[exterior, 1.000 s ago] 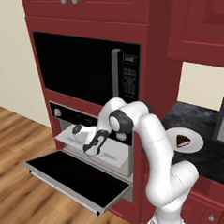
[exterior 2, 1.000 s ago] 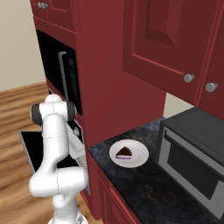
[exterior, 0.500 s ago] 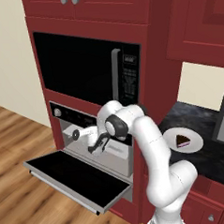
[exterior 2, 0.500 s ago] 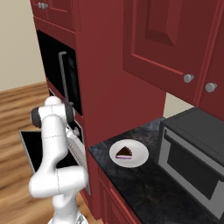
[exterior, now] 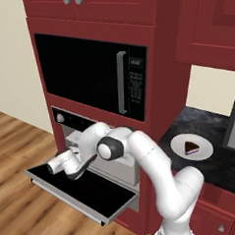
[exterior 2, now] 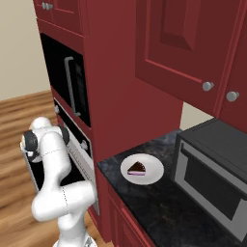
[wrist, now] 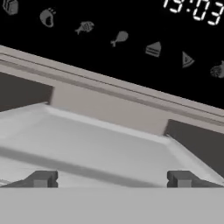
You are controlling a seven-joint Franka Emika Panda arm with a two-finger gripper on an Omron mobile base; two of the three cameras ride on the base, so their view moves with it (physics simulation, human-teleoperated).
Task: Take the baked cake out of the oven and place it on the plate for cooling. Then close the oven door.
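Note:
The baked cake, a dark wedge with a pink layer, lies on the white plate on the dark counter right of the oven; the right base view shows the cake on the plate too. The oven stands with its oven door folded down flat. My gripper hangs low over the door's left part, open and empty. In the hand view its fingertips stand wide apart, facing the pale oven cavity under the black control strip.
A black microwave with a vertical handle sits above the oven. A second dark appliance stands on the black counter right of the plate. Red cabinets surround everything, and wooden floor lies to the left.
The hand has swung left and down, from in front of the oven cavity to low over the open door. Cake and plate have not moved.

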